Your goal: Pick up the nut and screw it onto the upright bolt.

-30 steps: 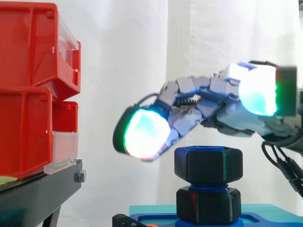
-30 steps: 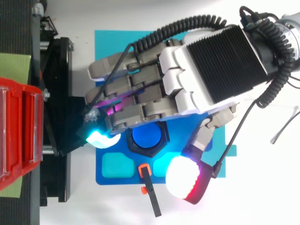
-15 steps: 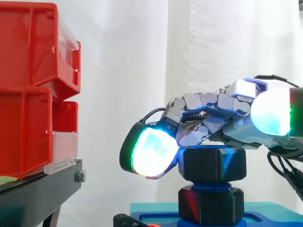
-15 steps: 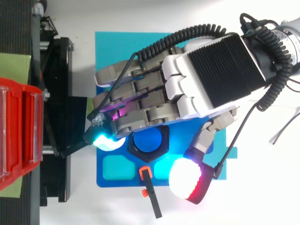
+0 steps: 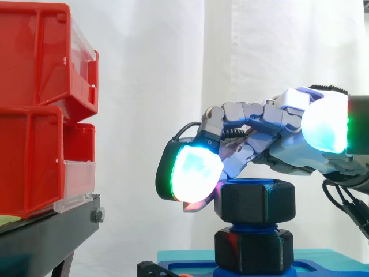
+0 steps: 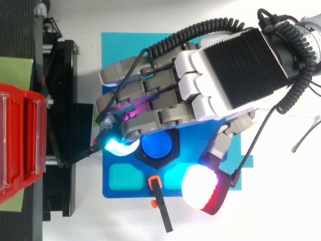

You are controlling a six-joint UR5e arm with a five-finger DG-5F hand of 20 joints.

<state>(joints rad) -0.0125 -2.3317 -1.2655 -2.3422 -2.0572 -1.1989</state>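
A black hex nut (image 5: 256, 202) sits on top of the upright blue bolt (image 6: 157, 145), above a second black nut (image 5: 253, 251) lower on the thread. The bolt stands in a blue base (image 6: 120, 175). My hand (image 6: 210, 85) hovers just over the top nut, its fingers bent loosely across it. One glowing fingertip (image 5: 193, 174) hangs beside the nut's left face. The thumb pad (image 5: 326, 130) stays up and away on the right, clear of the nut. Nothing is held between the fingers and the thumb.
Red bins (image 5: 40, 109) are stacked on a black stand (image 5: 46, 236) to the left, close to the fingertips. A small orange and black tool (image 6: 159, 201) lies at the base's front edge. A teal mat (image 6: 120, 45) lies under the base.
My hand came down over the top nut and its fingers bent further. The glowing fingertip moved right, closer to the nut's left face. The nut stays on the bolt.
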